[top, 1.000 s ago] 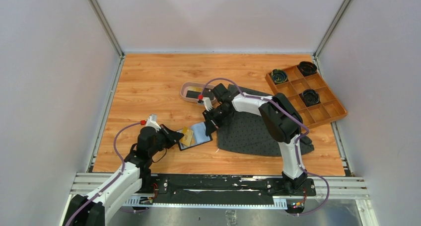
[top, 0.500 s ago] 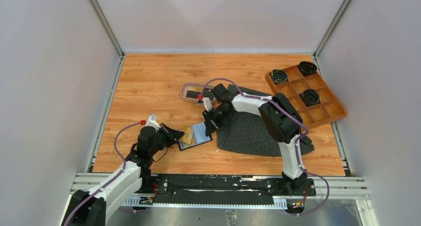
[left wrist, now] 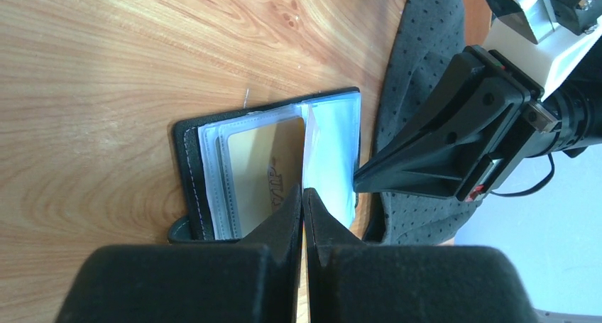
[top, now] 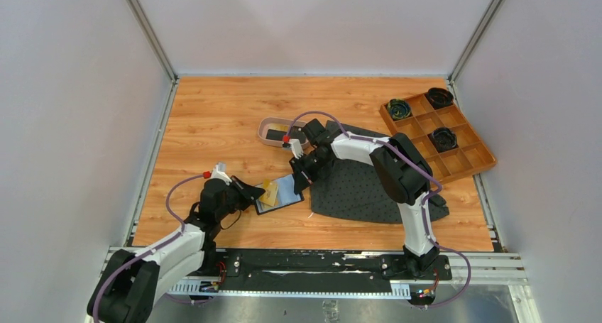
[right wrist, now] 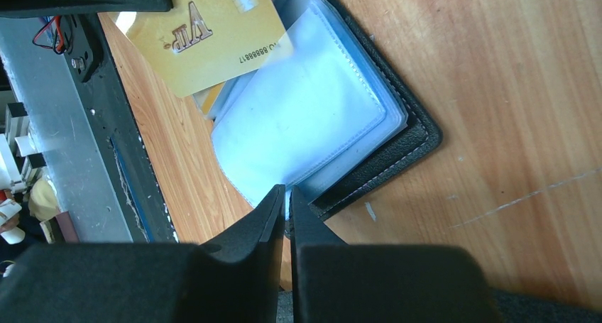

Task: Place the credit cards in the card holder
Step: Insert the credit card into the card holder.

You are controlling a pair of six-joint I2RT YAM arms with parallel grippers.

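Well, black card holder (right wrist: 415, 135) open, clear sleeves (right wrist: 312, 117), gold credit card (right wrist: 206, 35).

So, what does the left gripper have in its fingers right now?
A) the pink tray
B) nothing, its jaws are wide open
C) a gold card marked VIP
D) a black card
C: the left gripper is shut on a gold card, held over the open card holder, while the right gripper pinches a clear sleeve.
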